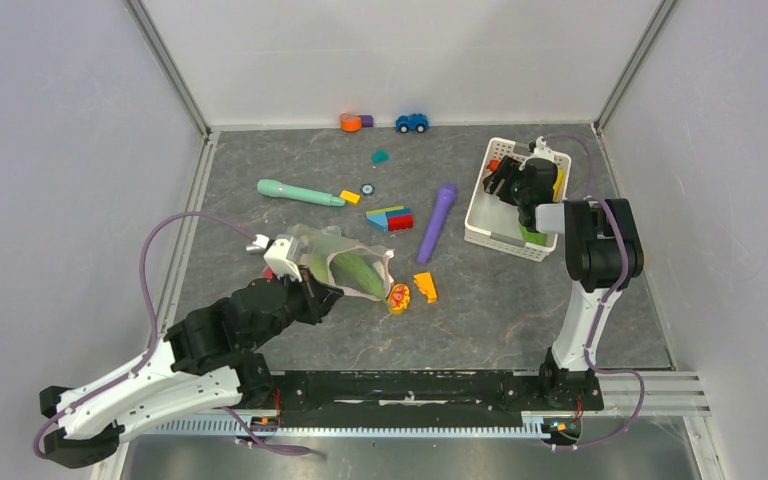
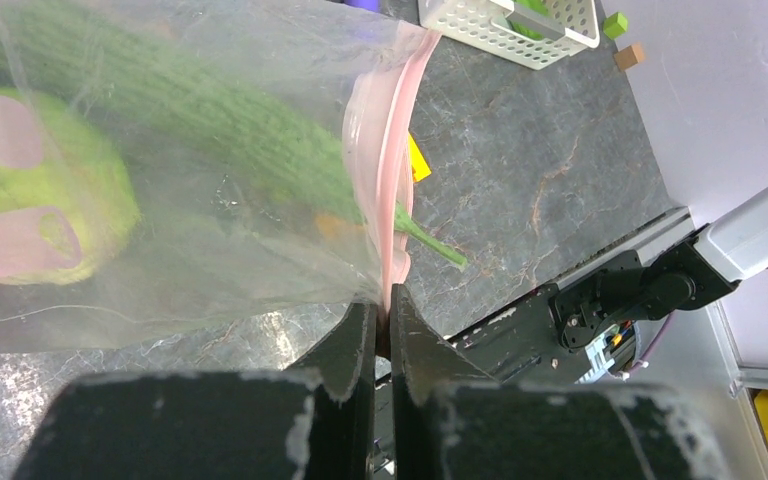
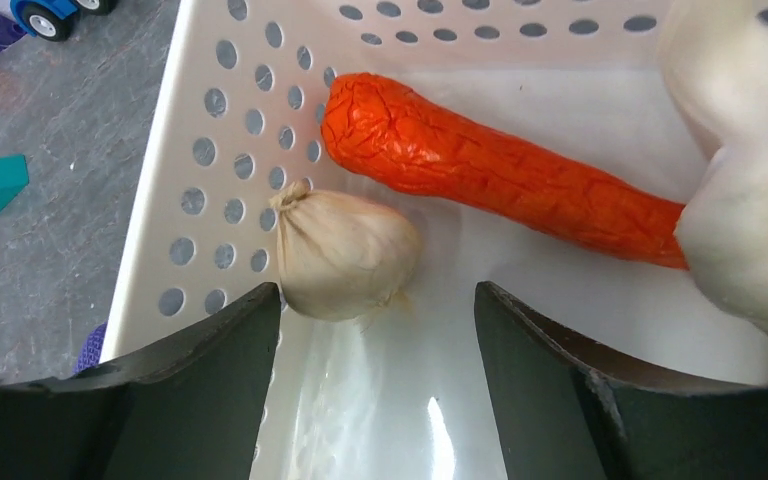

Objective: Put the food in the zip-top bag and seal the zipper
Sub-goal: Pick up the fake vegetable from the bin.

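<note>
The zip-top bag (image 1: 332,252) is held up over the table left of centre, its pink zipper (image 2: 392,150) along the mouth edge. Inside it are a long green cucumber (image 1: 362,277) and a round green cabbage (image 2: 35,195). My left gripper (image 2: 385,300) is shut on the lower end of the zipper strip. A red and yellow food piece (image 1: 398,298) lies just outside the bag's mouth. My right gripper (image 3: 375,290) is open inside the white basket (image 3: 210,150). A beige piece (image 3: 345,255) sits just beyond its left finger, and an orange-red carrot (image 3: 500,170) lies farther in.
The basket (image 1: 497,240) stands at the right. A teal stick (image 1: 300,192), a purple stick (image 1: 437,222), stacked blocks (image 1: 390,218), a yellow piece (image 1: 425,288) and a blue toy car (image 1: 412,122) lie on the table. A pale bulky object (image 3: 750,200) fills the basket's right side.
</note>
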`<state>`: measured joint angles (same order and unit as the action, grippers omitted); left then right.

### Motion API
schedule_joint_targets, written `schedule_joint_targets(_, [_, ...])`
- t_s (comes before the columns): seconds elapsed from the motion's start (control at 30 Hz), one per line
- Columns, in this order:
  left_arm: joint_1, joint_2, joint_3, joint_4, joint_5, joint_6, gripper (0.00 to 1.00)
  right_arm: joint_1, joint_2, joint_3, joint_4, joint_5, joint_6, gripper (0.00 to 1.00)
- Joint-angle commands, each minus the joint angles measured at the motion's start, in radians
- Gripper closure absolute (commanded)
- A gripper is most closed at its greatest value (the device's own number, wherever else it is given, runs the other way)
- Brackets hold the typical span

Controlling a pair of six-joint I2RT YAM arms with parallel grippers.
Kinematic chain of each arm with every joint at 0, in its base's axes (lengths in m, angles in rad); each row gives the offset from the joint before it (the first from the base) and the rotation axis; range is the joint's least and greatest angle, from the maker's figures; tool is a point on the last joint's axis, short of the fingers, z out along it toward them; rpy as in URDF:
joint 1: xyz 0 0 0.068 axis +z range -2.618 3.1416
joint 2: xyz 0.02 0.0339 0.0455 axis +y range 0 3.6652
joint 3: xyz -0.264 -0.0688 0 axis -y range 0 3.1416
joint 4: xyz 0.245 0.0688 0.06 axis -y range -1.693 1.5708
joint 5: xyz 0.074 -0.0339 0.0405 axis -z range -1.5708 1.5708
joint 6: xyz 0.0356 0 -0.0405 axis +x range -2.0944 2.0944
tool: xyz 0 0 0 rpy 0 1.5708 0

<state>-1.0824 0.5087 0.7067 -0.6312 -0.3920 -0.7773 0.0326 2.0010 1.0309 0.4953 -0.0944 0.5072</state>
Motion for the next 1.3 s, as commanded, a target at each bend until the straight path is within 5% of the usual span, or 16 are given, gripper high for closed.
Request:
schedule_joint_targets(0.0, [-0.001,0.027,0.01,0.061,-0.022,-0.039,0.96,0.001,0.021,0.034,-0.004,0.037,-0.036,0.23])
schedule_joint_targets(0.43, [-0.002,0.066,0.014,0.082,0.003,-0.063,0.97,0.006,0.089,0.048,0.069,0.033,-0.004,0.29])
schedule_joint_targets(0.73, [-0.002,0.064,-0.019,0.084,0.013,-0.115,0.98,0.008,0.123,0.053,0.108,0.016,0.002,0.44])
schedule_joint_targets(0.97, [-0.002,0.082,-0.007,0.088,0.016,-0.112,0.98,0.007,0.1,0.048,0.114,0.018,-0.043,0.67])
schedule_joint_targets(1.07, [-0.001,0.085,-0.003,0.083,0.012,-0.112,0.98,0.007,0.053,0.03,0.119,0.024,-0.068,0.79])
schedule_joint_targets(1.27, [-0.002,0.081,0.017,0.064,0.001,-0.114,0.98,0.008,-0.129,-0.031,0.109,0.046,-0.123,0.85])
